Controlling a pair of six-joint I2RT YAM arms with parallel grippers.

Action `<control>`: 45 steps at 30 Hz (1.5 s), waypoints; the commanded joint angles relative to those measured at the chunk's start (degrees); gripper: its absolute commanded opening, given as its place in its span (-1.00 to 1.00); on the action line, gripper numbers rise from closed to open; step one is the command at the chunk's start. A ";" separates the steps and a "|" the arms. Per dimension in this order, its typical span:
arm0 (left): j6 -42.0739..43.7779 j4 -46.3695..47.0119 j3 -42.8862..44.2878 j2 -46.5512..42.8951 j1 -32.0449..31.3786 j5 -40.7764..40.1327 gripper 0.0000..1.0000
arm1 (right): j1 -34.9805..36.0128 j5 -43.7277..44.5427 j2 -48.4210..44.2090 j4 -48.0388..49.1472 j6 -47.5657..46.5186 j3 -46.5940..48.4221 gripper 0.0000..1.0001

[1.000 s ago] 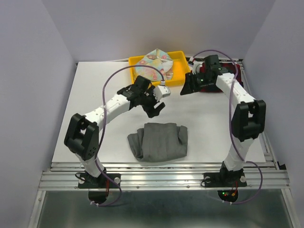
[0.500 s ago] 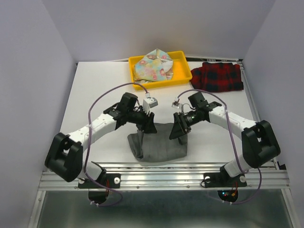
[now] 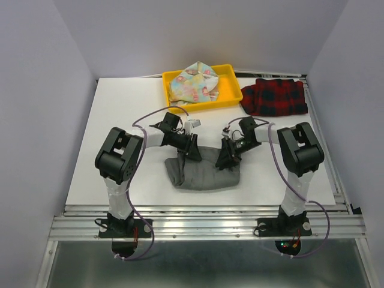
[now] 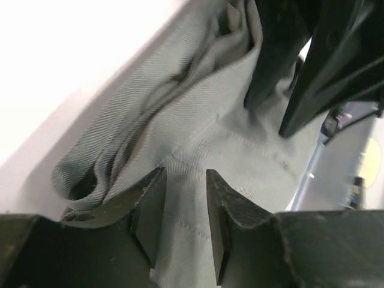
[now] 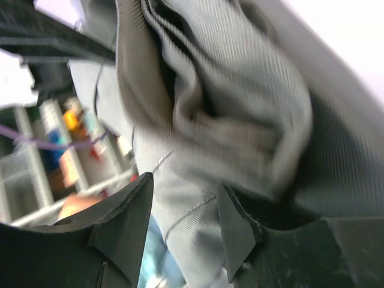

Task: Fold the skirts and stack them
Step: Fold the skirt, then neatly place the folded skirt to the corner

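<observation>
Grey skirt [image 3: 204, 174], the largest item, lies crumpled and roughly rectangular on the near side of the yellow tray [image 3: 229, 90], well apart from it. Step in hand, judged: pinching its tray-facing edge for a fold. The left gripper [image 3: 193, 153] and right gripper [image 3: 225, 161] both sit in from that edge, the left near the middle of the skirt's width, the right toward its right end. Left wrist view: the left gripper's fingers [image 4: 147, 204] stand narrowly apart over a stitched seam, nothing clamped. Right wrist view: the right gripper's fingers [image 5: 126, 222] stand wider apart, bunched folds just beyond them. To do it well, each pair should probably close on all layers at a corner, at matching height, then lift together so the cloth stays taut between them. A one-layer pinch risks the bundle opening. Material: fine diagonal twill, matte, limp, with several soft rolled layers at the left end. Plaid skirt [image 3: 275, 97], red and black, lies flattish just right of the tray. The tray is rigid, glossy and shallow-walled. Floral skirt [image 3: 192, 84], pastel and loosely heaped, sits inside it.
</observation>
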 commanded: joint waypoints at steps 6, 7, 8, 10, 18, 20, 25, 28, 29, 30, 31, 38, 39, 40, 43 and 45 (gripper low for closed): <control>11.86 -4.30 12.16 -8.41 0.88 -14.35 0.14 | -3.48 15.50 -6.59 -5.77 -10.61 14.39 0.15; 12.83 -6.23 13.22 -10.09 0.80 -15.76 0.14 | -3.48 16.37 -8.36 -6.13 -10.00 15.10 0.18; 13.98 -7.55 16.10 -11.94 0.71 -17.60 0.14 | -3.48 17.08 -10.29 -6.22 -9.47 15.36 0.23; 18.36 -11.49 21.46 -17.21 0.79 -24.37 0.25 | -3.48 18.48 -17.21 -6.13 -8.68 13.18 0.35; 24.18 -13.54 18.69 -42.26 0.97 -42.76 0.97 | -4.00 37.46 -39.74 -8.77 -11.75 6.50 1.00; 21.74 -15.73 15.89 -46.91 0.97 -44.24 0.97 | -4.00 41.75 -44.21 -8.07 -11.15 3.17 1.00; 13.37 -16.70 7.18 -53.96 0.97 -43.66 0.97 | -4.00 43.98 -48.37 -7.71 -7.02 -3.25 1.00; 12.94 -18.55 1.47 -57.21 1.06 -29.25 0.95 | -4.62 45.03 -47.84 -7.45 -2.97 -7.04 1.00; 12.50 -18.64 -0.90 -57.74 1.06 -27.66 0.95 | -4.62 45.73 -47.67 -6.84 -2.27 -7.31 1.00; 13.02 -18.73 -1.88 -57.92 1.06 -27.38 0.94 | -5.58 45.65 -46.71 -6.40 -0.52 -6.61 1.00; 14.67 -19.16 -2.50 -57.57 0.97 -27.38 0.94 | -6.37 44.08 -46.00 -5.96 0.54 -6.17 1.00; 29.63 -10.48 -2.18 -45.57 -17.44 -43.44 0.89 | -12.67 28.02 -32.14 -4.99 12.57 -3.97 1.00; 29.98 -9.77 -0.85 -43.44 -19.83 -45.38 0.89 | -14.62 25.98 -30.63 -5.16 12.94 -3.97 1.00; 30.94 -9.59 0.56 -41.42 -22.38 -47.22 0.89 | -16.55 23.70 -29.14 -5.60 13.73 -4.58 1.00; 35.95 -10.37 5.57 -31.93 -31.62 -54.53 0.85 | -20.70 17.63 -25.96 -4.03 16.19 -7.04 1.00; 36.49 -10.03 8.12 -25.79 -34.26 -55.06 0.77 | -20.70 13.94 -25.17 -1.49 18.63 -8.01 1.00</control>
